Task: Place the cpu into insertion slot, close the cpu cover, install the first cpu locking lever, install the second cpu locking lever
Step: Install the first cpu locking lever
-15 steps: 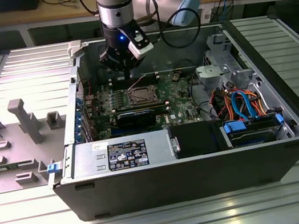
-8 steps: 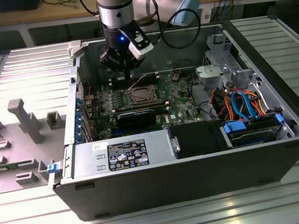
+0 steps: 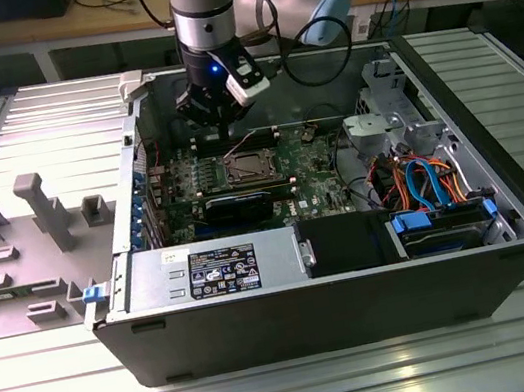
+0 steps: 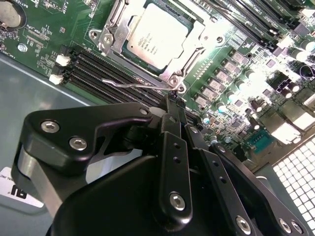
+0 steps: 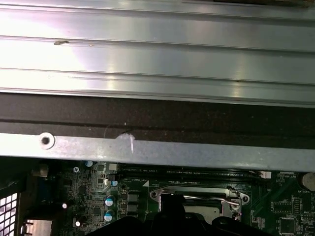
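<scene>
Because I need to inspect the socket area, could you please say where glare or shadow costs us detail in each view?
Second wrist view: glare bleaches part of the motherboard and part of the cpu's top. First wrist view: bright reflections streak the ribbed metal table; the insertion slot sits dimmer. Exterior view: the table glints in front; the computer case shades its interior.

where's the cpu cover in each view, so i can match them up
Exterior view: the thin square silvery metal cpu cover lies mid-motherboard in the open case, under the black tool.
Second wrist view: the cover frames the chip, just beyond the tool's tip.
First wrist view: its silvery edge peeks past the tool.
Shared landmark: the long black memory slots alongside it.
</scene>
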